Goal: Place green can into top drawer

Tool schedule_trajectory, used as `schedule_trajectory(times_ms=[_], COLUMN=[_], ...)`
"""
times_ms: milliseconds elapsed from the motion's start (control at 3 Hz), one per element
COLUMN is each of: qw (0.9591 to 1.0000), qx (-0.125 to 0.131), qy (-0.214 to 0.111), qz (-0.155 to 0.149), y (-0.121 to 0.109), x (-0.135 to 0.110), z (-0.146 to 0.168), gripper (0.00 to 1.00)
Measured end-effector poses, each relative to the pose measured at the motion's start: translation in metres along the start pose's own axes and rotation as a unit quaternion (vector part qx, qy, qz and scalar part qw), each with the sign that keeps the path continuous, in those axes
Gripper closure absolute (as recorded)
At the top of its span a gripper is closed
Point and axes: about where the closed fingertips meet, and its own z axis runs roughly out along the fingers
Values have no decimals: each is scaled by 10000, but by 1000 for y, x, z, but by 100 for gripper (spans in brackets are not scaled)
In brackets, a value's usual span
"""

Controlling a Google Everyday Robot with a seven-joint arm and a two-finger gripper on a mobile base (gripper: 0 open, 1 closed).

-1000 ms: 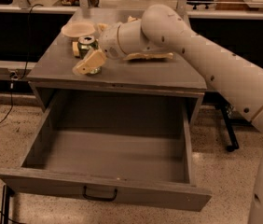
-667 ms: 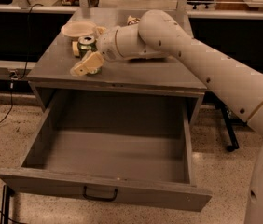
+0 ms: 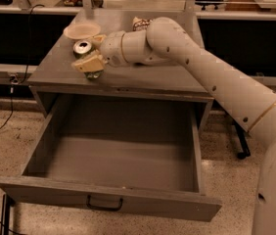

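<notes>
The green can (image 3: 82, 47) leans to the left on the cabinet top (image 3: 143, 77), near its left front corner, silver top showing. My gripper (image 3: 91, 54) reaches in from the right and is open, one cream finger (image 3: 87, 63) in front of the can and the other behind it. The can sits between them on the surface. The top drawer (image 3: 113, 151) is pulled fully out below, its inside empty, with a black handle (image 3: 104, 203) at the centre of its front panel.
A shallow white bowl (image 3: 81, 31) sits just behind the can. A chip bag (image 3: 140, 23) lies behind my arm. A black cable (image 3: 11, 106) runs down the left side. Another bench stands behind the cabinet.
My gripper has moved a little left, closing in around the can. The can has tipped a little to the left, and the drawer has not moved.
</notes>
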Motion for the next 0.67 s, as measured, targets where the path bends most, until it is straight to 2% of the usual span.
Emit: schedule_trajectory(times_ms=[333, 667], qw=[9989, 9989], qx=[-67, -136], qy=[-80, -126], qz=[-462, -422], y=[4, 7], x=[-6, -8], z=[4, 7], gripper=[63, 86])
